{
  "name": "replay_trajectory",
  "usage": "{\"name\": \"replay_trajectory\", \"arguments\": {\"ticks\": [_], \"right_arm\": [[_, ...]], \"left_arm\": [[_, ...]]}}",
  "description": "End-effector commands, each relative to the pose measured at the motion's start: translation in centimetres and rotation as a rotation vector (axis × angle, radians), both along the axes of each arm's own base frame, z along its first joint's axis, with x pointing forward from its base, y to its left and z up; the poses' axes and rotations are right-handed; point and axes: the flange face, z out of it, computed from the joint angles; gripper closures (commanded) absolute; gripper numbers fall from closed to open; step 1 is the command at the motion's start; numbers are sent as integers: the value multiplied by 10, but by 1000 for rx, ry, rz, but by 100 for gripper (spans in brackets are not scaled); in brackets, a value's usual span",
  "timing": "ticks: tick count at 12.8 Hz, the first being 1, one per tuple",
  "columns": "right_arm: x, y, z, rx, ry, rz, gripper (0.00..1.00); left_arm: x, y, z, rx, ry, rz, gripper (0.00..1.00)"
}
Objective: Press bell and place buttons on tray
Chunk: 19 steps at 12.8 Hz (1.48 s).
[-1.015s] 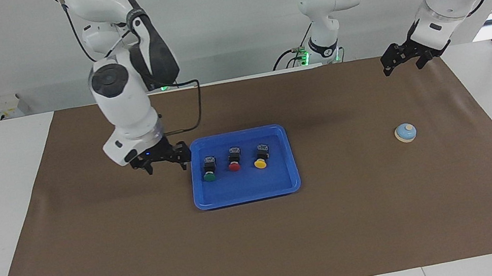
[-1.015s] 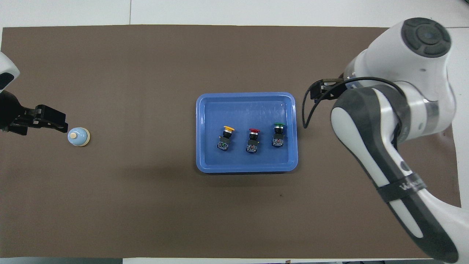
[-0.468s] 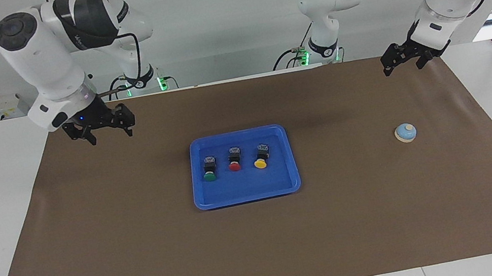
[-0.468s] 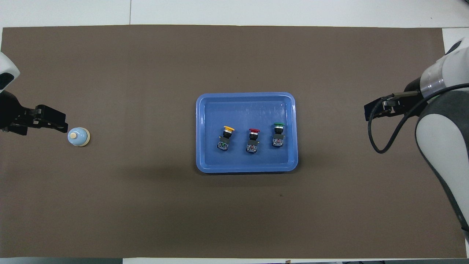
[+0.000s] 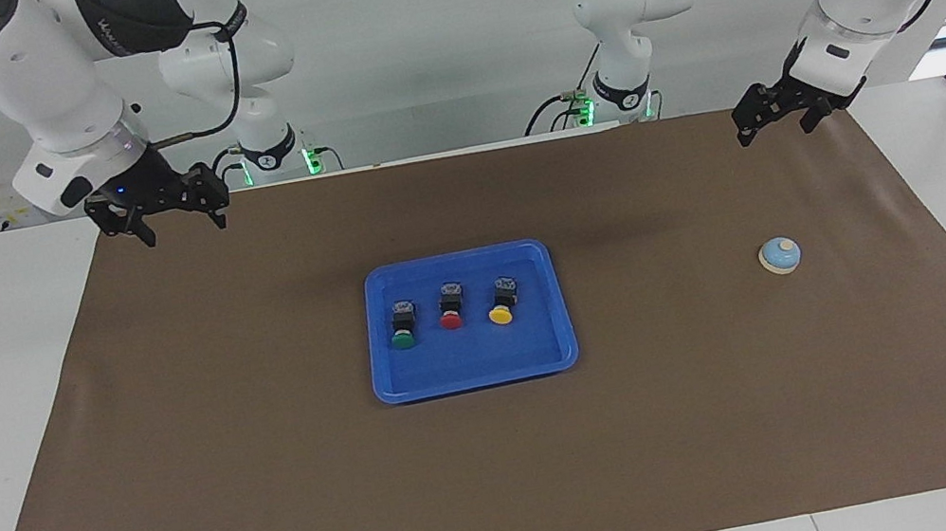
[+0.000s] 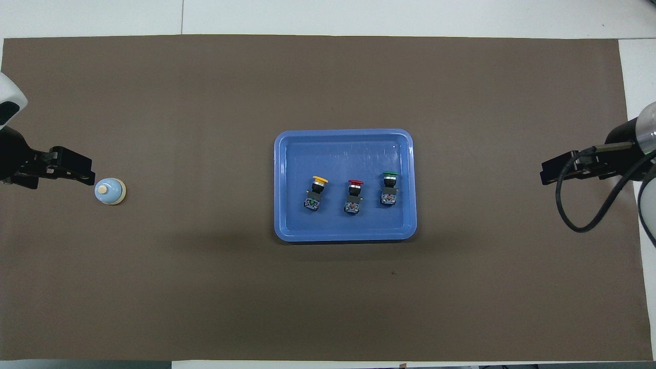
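**Blue tray loaded, arms drawn back**

Blue tray (image 5: 476, 371) lies mid-worktop on the brown mat (image 5: 280, 490), well clear of every mat edge. In it, in a row: green button (image 5: 402, 326), red button (image 5: 450, 307), yellow button (image 5: 501, 301). Bell (image 5: 780, 255) sits on the mat toward the left arm's end, open room all round. Right gripper (image 5: 175, 217), jaws spread and empty, has pulled back from the tray's side to the mat's right edge; placing looks finished. Left gripper (image 5: 779, 113) waits, jaws spread, over the mat's edge.
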Motion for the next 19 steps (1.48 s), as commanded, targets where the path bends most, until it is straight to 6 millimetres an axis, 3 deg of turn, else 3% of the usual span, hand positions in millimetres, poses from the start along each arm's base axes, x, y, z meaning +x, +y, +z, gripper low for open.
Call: {"name": "replay_trajectory", "arguments": {"ticks": [1, 4, 5, 6, 8, 12, 15, 17, 19], "right_arm": [[-4, -3, 13, -9, 3, 24, 0], [-4, -1, 13, -11, 0, 24, 0], [-4, -1, 13, -9, 0, 24, 0], [-4, -3, 14, -9, -5, 20, 0], [-3, -5, 13, -14, -3, 19, 0], [-4, -4, 15, -14, -5, 22, 0], [-4, -6, 18, -14, -9, 19, 0], [-4, -7, 19, -18, -11, 18, 0], [-5, -8, 20, -28, -12, 18, 0]], "left_arm": [[-1, 5, 1, 5, -16, 17, 0], [2, 3, 2, 5, -43, 22, 4], [4, 6, 1, 3, -57, 22, 57], [4, 16, -3, 4, -55, 37, 100], [0, 49, -23, 5, -69, 92, 100], [2, 99, -100, 2, -109, 76, 100], [16, 119, -153, 3, -104, 40, 100], [11, 122, -192, 9, -146, 45, 100], [4, 121, -215, 13, -177, 43, 100]]}}
